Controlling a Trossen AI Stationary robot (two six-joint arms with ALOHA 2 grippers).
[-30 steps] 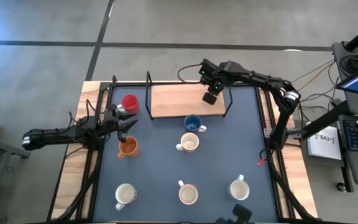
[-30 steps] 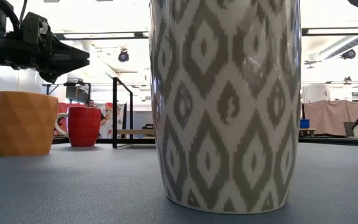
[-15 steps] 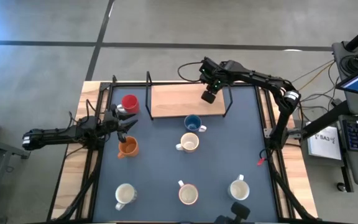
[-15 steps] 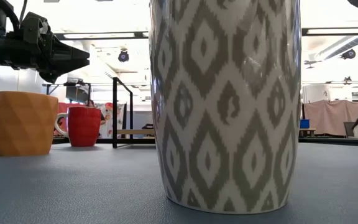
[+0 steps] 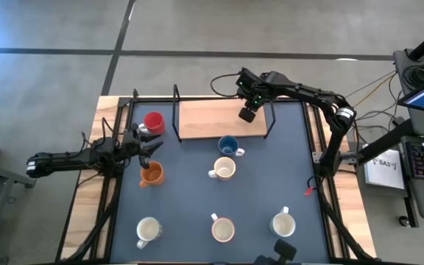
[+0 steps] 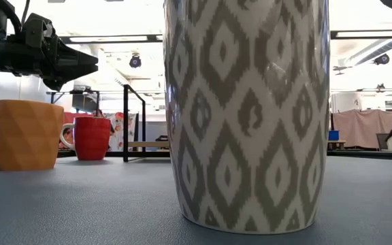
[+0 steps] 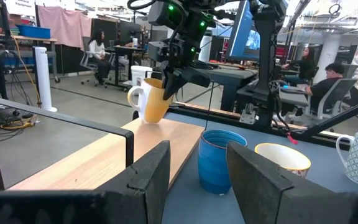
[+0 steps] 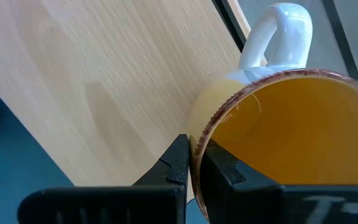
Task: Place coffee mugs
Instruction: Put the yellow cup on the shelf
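Observation:
My right gripper [image 5: 247,113] is shut on an orange-yellow mug with a white handle [image 7: 149,102] over the far right part of a wooden board [image 5: 212,118]. My left gripper [image 5: 150,147] waits open at the table's left, level, between a red mug [image 5: 153,122] and an orange mug [image 5: 151,174]. A blue mug [image 5: 229,146] and a cream mug [image 5: 224,169] stand upright mid-table. Three pale mugs [image 5: 223,230] stand along the near edge. One of these, patterned [image 6: 247,116], fills the low view. My right gripper pinches the mug's wall at the rim [image 8: 199,144], one finger inside the cup and one outside, on the side away from the white handle [image 8: 272,37]. The fingers slant down from above. The mug hangs tilted, low over the board; whether its base touches the wood I cannot tell.
A black metal frame [image 5: 177,110] stands around the board, with uprights at its left and right ends. The dark mat [image 5: 271,177] has free room on its right half. Wooden strips edge the table. People sit at desks in the room beyond.

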